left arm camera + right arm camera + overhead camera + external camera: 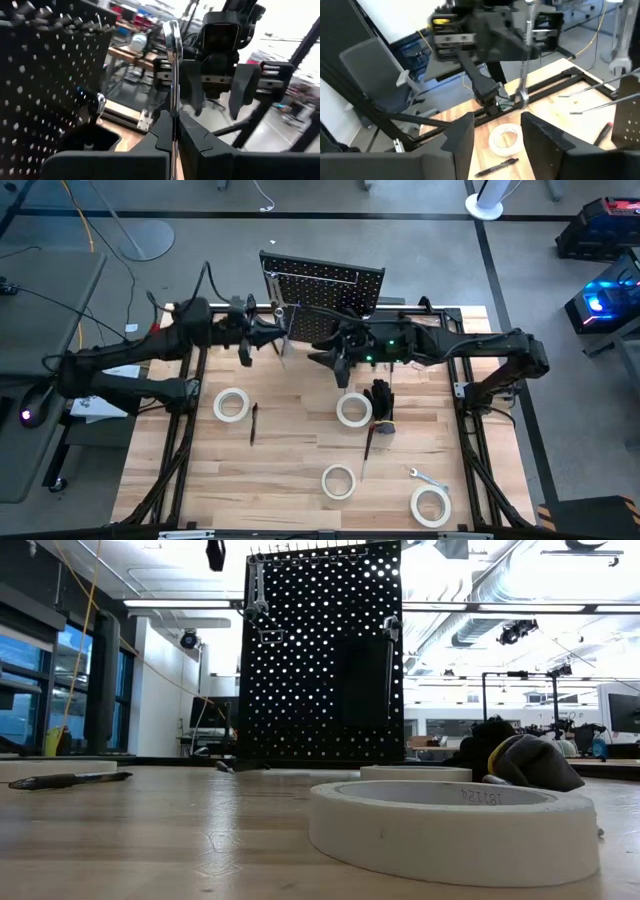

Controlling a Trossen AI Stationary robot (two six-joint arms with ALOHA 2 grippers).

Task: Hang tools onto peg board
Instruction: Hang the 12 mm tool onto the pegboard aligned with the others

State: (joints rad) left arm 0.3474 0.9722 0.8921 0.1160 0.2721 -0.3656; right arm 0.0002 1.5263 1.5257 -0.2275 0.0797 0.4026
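My left gripper (272, 335) is shut on a slim silver wrench (173, 75), held in the air in front of the upright black peg board (325, 285). My right gripper (497, 135) faces it from the right at the same height, open, with nothing between its fingers. Two wrenches (258, 590) hang from hooks on the board. On the table lie several white tape rolls (353, 409), a black glove bundle (380, 400), dark screwdrivers (253, 423) and one more wrench (428, 478). My left gripper pinches the wrench's shaft (173, 112) between its two fingers. The fingers come level from the table's left and lie across the shaft. The wrench stands about upright, clear of the table, with one end (172, 30) sticking out past the fingers.
The peg board (320, 650) stands at the table's far edge with a small black bin (95, 137) on its face. Black frame rails (185, 430) run along both sides of the wooden table. A tape roll (450, 825) lies close to the low camera.
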